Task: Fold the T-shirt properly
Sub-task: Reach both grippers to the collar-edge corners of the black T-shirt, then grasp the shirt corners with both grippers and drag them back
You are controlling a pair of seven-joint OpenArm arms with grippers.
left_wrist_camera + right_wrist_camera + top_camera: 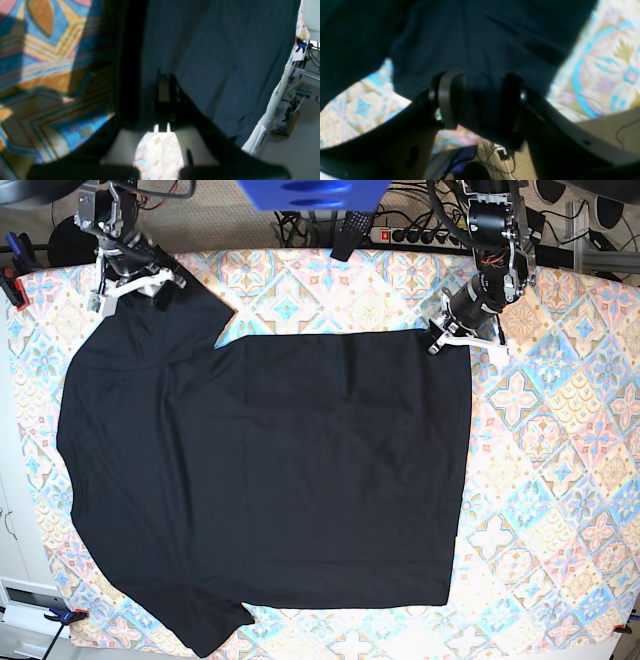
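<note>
Base view: my left hand (440, 337) pinches the T-shirt (300, 470) corner at two o'clock; my right hand (135, 283), spread, straddles its sleeve at ten o'clock.

Black T-shirt (270, 480) flat on patterned tablecloth (540, 480)

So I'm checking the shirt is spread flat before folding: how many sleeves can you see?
2. One sleeve lies at the top left of the T-shirt, by the right gripper; the other sleeve lies at the bottom left. Neither looks hidden.
</note>
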